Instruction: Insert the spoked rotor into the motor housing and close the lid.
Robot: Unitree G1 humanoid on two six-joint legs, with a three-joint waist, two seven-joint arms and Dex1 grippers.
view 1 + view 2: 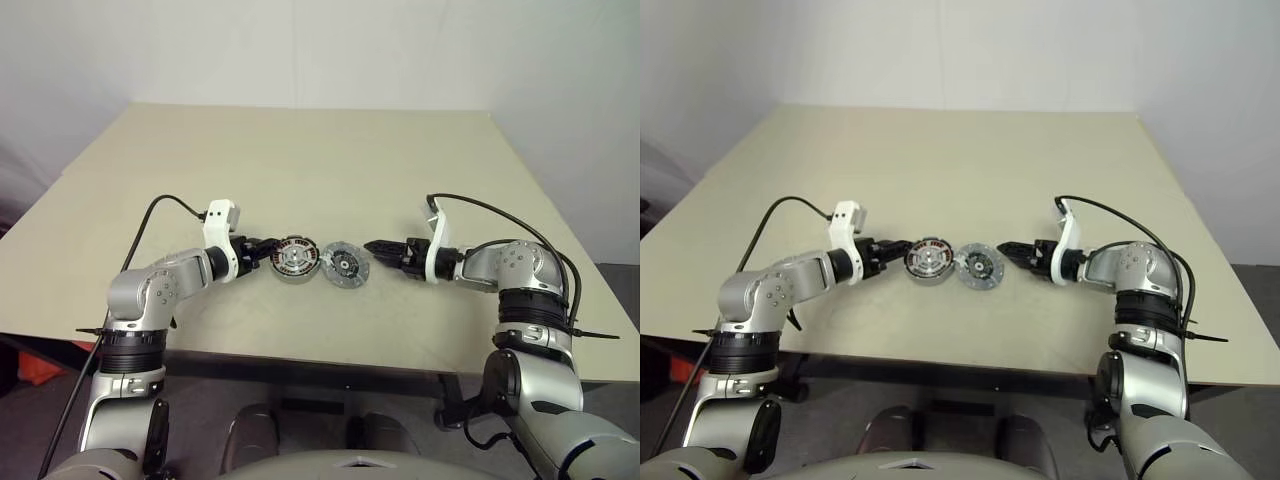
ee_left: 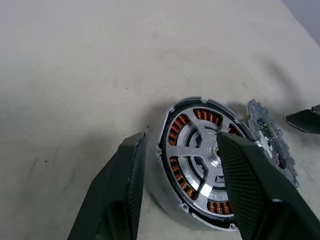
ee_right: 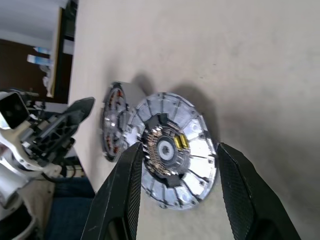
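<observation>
Both tools sit low over counter (image 1: 300, 150), fingers apart, gripping nothing. Left tool (image 1: 262, 250) just left of housing (image 1: 296, 259) w/ rotor (image 2: 200, 160) inside. Right tool (image 1: 376, 247) near lid (image 1: 345, 265), which leans on housing.

Motor housing (image 1: 295, 259) sits on the table (image 1: 300, 160) near its front edge with the spoked rotor (image 2: 200, 155) in it, lid (image 1: 345, 265) just right of it (rims touching or nearly), left gripper (image 1: 268, 248) at the housing's left, right gripper (image 1: 372, 247) right of the lid.
</observation>
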